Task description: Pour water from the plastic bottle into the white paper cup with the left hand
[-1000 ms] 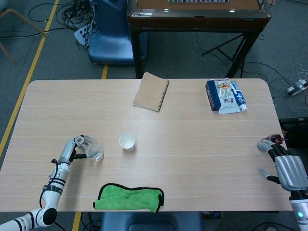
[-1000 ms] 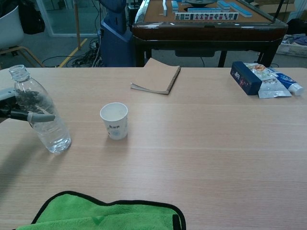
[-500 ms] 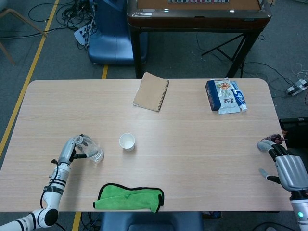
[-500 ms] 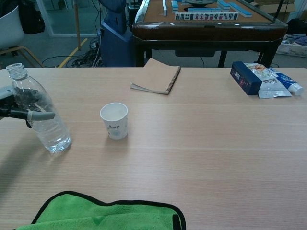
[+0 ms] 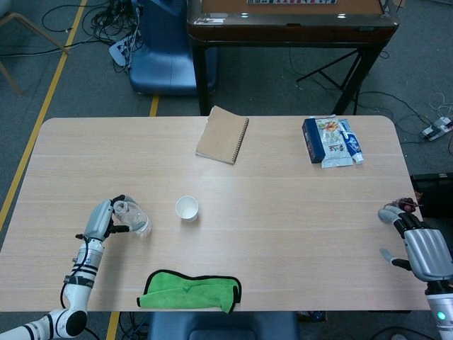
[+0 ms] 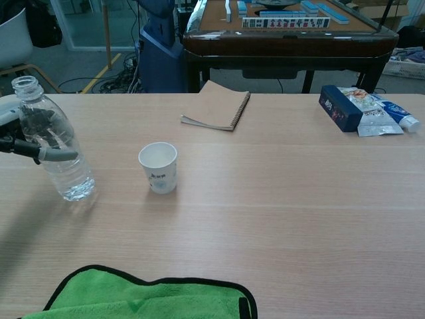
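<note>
The left hand (image 6: pixel 20 136) is wrapped around the plastic bottle (image 6: pixel 54 150), fingers clamped on its upper body, cap off, neck open at the top, leaning slightly in the grip. Whether the bottle's base touches the surface (image 5: pixel 283 212) I cannot tell, though from the chest view it looks just clear of the wood. The white paper cup (image 6: pixel 158 167) stands upright at about three o'clock from the bottle, near but apart from it, mouth open to the ceiling. From the head view the same hand (image 5: pixel 106 219) sits at the surface's nine o'clock side. Over at the far right edge, the right hand (image 5: pixel 417 244) rests off the corner, fingers loosely spread and holding nothing. A green cloth (image 5: pixel 190 290) lies at six o'clock from the cup along the near edge. A brown spiral notebook (image 5: pixel 223 134) lies at twelve o'clock, and a dark box with snack packets (image 5: pixel 331 142) sits toward two o'clock.
</note>
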You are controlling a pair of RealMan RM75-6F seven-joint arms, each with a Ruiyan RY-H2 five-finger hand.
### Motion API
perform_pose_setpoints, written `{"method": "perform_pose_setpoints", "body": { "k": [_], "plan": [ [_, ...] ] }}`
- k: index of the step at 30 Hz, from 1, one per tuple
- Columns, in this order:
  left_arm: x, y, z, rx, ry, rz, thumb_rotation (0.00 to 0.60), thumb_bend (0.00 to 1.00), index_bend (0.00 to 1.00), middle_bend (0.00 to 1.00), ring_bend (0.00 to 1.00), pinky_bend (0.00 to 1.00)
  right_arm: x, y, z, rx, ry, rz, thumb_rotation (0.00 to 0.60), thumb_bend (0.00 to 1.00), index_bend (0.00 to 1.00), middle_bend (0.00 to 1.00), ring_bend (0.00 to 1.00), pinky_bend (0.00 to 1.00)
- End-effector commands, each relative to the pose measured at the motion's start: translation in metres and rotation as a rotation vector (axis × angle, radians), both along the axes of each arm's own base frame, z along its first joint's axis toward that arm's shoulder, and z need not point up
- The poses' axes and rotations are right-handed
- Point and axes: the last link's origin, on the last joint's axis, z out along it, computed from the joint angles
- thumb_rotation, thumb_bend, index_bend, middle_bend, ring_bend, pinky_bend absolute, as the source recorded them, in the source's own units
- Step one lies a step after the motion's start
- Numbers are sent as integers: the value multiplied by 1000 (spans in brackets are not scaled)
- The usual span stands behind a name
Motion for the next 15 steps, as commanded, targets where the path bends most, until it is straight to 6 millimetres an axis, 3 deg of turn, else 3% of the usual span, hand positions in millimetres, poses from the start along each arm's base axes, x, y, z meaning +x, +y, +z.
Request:
{"method": "perform_pose_setpoints", "body": {
  "k": [1, 15],
  "plan": [
    [8, 2, 7, 45, 115, -30, 600, 48, 539, 521, 477, 589, 0, 0, 0, 1, 1, 1, 600, 173, 229, 214, 223, 466],
    [13, 11, 2, 123, 529, -95, 600, 61, 563, 544, 496, 604, 2, 1, 1, -4, 2, 7, 600, 173, 228, 214, 223, 466]
  ]
}}
